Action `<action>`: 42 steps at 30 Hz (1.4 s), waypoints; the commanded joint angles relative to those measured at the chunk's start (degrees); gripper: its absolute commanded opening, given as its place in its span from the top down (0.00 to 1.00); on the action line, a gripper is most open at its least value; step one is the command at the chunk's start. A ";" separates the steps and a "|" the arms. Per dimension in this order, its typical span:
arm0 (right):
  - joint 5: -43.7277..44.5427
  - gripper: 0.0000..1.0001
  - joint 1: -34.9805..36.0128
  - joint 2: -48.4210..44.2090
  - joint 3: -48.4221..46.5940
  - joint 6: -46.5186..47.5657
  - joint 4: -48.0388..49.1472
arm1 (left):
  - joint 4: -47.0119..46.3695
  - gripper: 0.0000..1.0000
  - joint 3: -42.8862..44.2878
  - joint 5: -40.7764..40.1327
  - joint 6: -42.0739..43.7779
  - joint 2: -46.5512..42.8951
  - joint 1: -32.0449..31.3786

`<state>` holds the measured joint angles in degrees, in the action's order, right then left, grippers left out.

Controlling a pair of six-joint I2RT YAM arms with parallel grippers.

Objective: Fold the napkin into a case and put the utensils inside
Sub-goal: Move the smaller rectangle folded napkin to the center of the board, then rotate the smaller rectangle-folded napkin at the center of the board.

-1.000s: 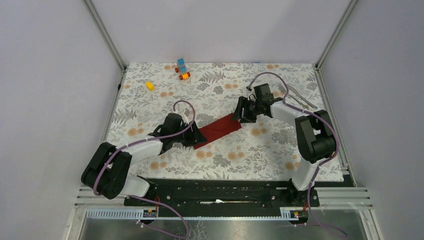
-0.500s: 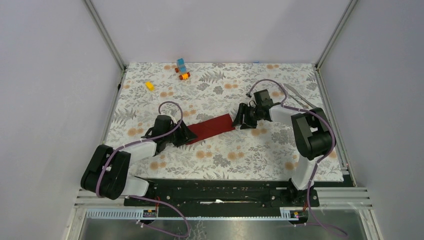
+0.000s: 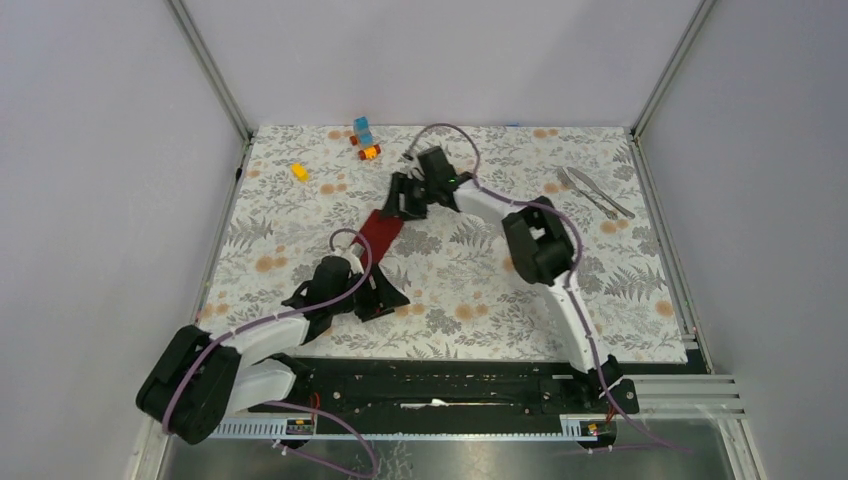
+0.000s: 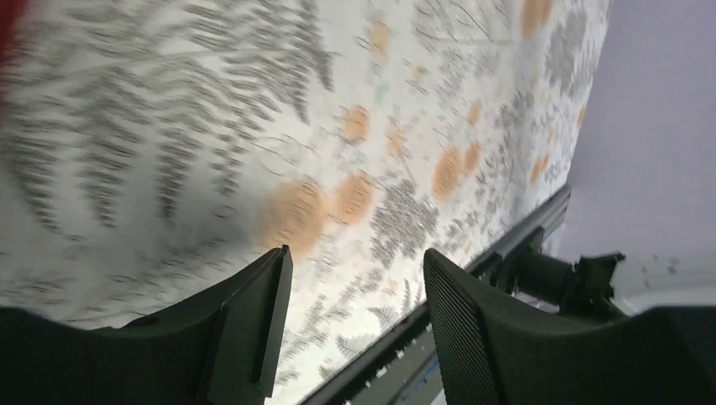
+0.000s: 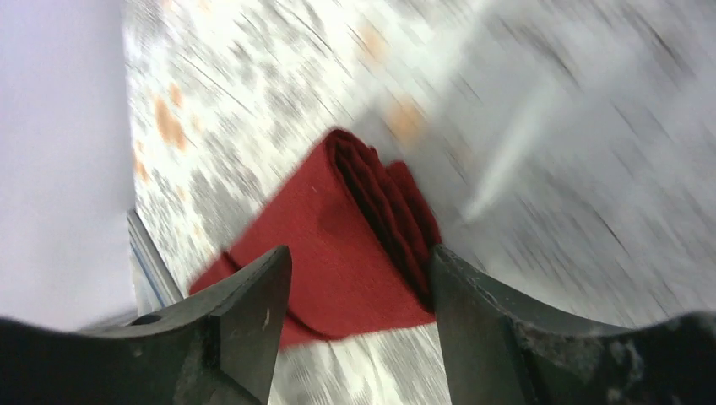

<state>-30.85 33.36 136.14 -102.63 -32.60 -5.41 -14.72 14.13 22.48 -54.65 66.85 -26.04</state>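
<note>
Looking down, we see the right gripper (image 3: pixel 401 202) spread wide over the 12 o'clock end of the folded napkin (image 3: pixel 380 237), which lies just left of the table's (image 3: pixel 480 290) centre. Our left gripper (image 3: pixel 387 296) gapes empty at its 6 o'clock, and the utensils (image 3: pixel 596 192) lie toward 2 o'clock.

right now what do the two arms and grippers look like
Both the left arm and right arm have white links between bulky black joints, with a purple cable looping along each. The left gripper and right gripper are all black, each with two wedge-shaped fingers, finely ribbed inside. No markings show.
</note>
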 commanded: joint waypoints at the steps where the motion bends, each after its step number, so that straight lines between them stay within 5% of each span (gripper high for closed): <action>1: 3.26 0.29 2.80 8.90 -24.41 0.10 -10.64 | 14.40 0.35 9.27 -1.04 7.07 -6.98 -3.47; 4: 7.99 0.20 2.01 9.26 -31.20 3.38 -19.28 | 30.33 0.33 18.60 -8.90 16.38 -8.92 -3.44; 8: 13.83 0.15 -0.02 -2.16 -17.48 7.39 -19.95 | 45.01 0.30 30.72 -24.15 24.71 -0.94 -2.94; 15: 11.63 0.15 -7.27 -23.35 14.79 7.93 -12.06 | 44.49 0.32 38.69 -33.60 28.16 15.85 -2.77; 24: 7.69 0.15 -8.42 -41.06 41.13 5.98 -0.83 | 43.25 0.42 42.58 -45.85 28.27 27.34 -1.96; 33: 5.39 0.15 -8.42 -45.84 48.70 5.73 3.64 | 37.06 0.53 44.63 -39.51 18.35 33.40 7.73; 42: 1.60 0.15 -8.40 -46.05 51.08 4.76 8.13 | 26.14 0.52 28.44 -33.94 -3.62 23.76 10.43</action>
<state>-26.28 24.75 91.92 -51.92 -27.18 -1.19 14.31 50.39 -15.40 -46.39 93.73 -14.09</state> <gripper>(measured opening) 0.852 0.463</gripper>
